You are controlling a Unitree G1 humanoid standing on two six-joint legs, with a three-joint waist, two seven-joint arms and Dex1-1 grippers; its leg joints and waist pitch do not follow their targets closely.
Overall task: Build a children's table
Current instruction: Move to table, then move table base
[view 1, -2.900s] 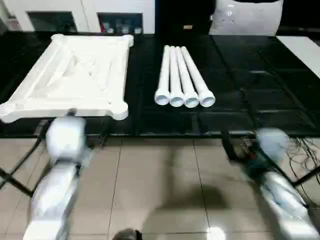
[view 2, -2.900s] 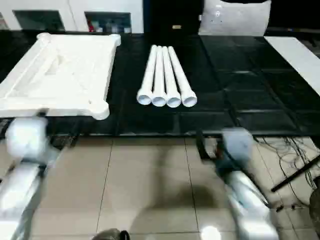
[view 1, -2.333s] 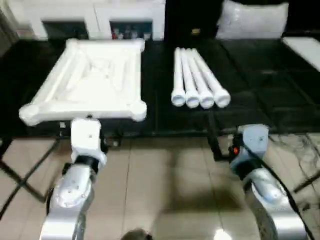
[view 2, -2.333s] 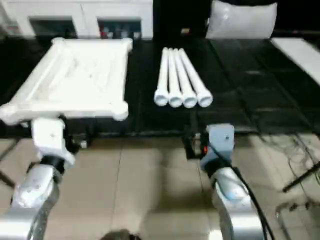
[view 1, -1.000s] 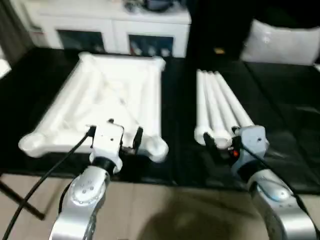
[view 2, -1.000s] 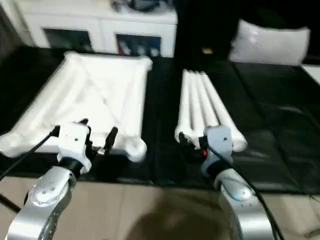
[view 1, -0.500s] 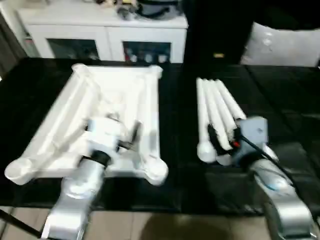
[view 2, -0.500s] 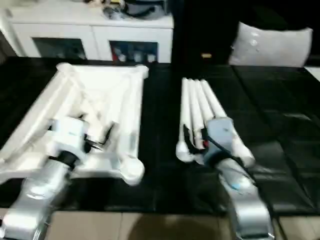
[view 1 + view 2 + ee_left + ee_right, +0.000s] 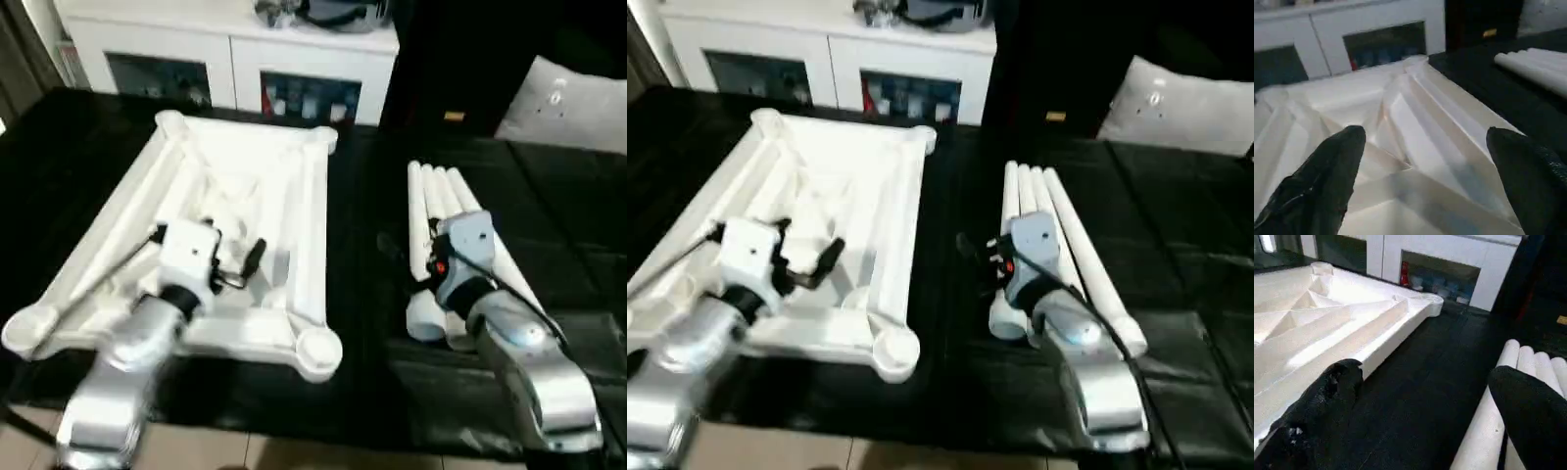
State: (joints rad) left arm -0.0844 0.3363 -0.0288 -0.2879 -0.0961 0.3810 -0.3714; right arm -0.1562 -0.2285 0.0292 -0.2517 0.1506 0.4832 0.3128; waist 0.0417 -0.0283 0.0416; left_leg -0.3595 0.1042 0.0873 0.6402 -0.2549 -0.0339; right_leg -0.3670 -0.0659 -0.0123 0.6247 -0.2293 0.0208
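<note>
Right wrist view is showing the right gripper [image 9: 1420, 396] gaping wide beside the legs [image 9: 446, 211] at 4 o'clock; left gripper [image 9: 1422, 171] gaping over the top [image 9: 235, 196] — legs probably rolling if nudged.

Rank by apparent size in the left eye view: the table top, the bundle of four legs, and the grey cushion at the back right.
1. Table top, clearly largest.
2. Bundle of legs.
3. Grey cushion; it is cut by the picture's edge and lies farther away, so the last two ranks are unsure.

White cabinet [image 9: 225, 59] with glass doors along the top, pale cushion [image 9: 568, 103] upper right, black mat [image 9: 362, 225] underneath.
</note>
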